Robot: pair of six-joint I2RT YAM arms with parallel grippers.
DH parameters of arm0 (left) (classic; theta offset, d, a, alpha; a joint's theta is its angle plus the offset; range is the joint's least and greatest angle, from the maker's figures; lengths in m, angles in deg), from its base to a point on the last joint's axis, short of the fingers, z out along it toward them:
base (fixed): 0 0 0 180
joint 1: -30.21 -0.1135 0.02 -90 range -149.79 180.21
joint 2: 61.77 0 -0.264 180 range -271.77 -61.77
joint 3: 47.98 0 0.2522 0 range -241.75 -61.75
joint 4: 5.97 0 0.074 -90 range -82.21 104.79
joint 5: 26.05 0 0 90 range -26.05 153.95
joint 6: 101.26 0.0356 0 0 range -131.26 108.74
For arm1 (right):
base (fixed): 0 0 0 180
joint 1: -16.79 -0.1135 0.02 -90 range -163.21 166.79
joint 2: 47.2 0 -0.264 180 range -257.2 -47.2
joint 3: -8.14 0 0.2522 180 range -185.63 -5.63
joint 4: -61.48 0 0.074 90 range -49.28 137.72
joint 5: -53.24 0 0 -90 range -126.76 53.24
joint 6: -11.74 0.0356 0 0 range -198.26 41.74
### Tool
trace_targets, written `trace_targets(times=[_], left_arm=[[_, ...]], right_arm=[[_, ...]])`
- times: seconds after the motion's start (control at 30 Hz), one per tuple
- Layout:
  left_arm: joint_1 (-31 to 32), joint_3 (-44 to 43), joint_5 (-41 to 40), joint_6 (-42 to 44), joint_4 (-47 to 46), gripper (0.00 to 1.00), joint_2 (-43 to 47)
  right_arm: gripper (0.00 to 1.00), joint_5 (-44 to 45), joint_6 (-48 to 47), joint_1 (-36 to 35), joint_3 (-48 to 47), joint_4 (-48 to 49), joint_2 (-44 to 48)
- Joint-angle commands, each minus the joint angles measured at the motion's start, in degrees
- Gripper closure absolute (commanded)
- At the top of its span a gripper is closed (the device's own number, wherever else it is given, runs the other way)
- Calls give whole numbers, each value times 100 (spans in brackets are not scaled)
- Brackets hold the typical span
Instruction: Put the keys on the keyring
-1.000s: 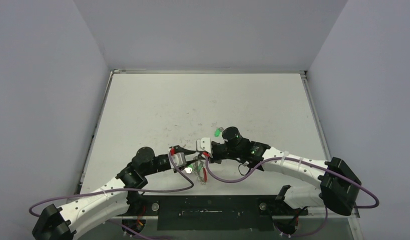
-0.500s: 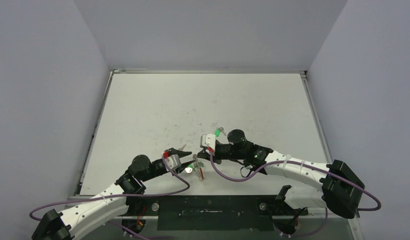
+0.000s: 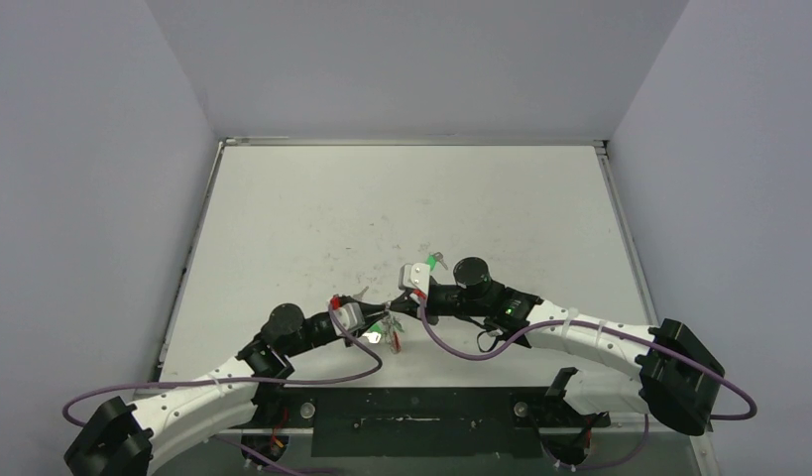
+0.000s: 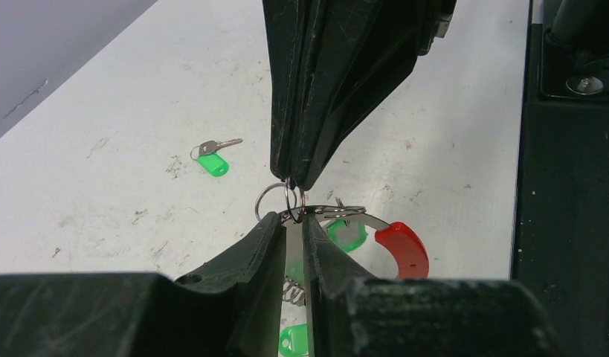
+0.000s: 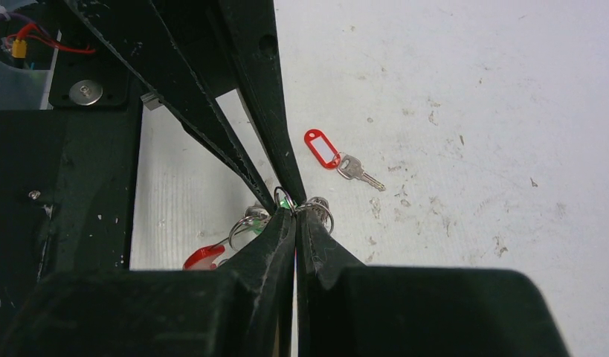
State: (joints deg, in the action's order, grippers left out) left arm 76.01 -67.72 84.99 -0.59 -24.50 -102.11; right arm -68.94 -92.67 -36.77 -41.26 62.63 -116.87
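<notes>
The keyring (image 4: 400, 247), a metal band with a red arc and small silvery loops, hangs between both grippers near the table's front edge. My left gripper (image 4: 293, 218) has its jaws drawn in on the band, with only a thin slit left between them. My right gripper (image 5: 296, 210) is shut on one small loop (image 4: 287, 200) of the keyring. Two green tags (image 4: 344, 236) hang from the ring. A green-tagged key (image 4: 212, 160) and a red-tagged key (image 5: 332, 158) lie loose on the table. In the top view the keyring (image 3: 393, 339) sits under the meeting fingertips.
The table (image 3: 402, 198) is white and scuffed, walled on three sides. A black mounting plate (image 3: 421, 409) runs along the near edge just in front of the keyring. Purple cables (image 3: 451, 352) loop from both wrists close to the grippers.
My left gripper has reached toward the right gripper and narrowed its jaws onto the keyring band. The right gripper turned slightly a second ago and has since held still.
</notes>
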Motion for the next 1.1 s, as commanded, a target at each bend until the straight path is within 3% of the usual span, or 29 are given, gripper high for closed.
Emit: trace_targets(times=[0.0, 0.23, 0.83, 0.97, 1.07], left_arm=[[27, -174, 106, -60, -524, 87, -146], [28, -210, 37, -99, -581, 78, -144], [30, -303, 32, -253, -620, 90, -219], [28, -313, -15, -326, -641, 79, -224], [29, -325, -38, -332, -631, 80, -226]], right_arm=[[100, -58, 62, 39, -7, 487, 155], [100, -69, 70, 36, 20, 471, 155], [100, -93, -24, 30, -16, 346, 129], [100, -77, -48, 30, -9, 322, 141], [100, -77, -53, 29, -14, 309, 141]])
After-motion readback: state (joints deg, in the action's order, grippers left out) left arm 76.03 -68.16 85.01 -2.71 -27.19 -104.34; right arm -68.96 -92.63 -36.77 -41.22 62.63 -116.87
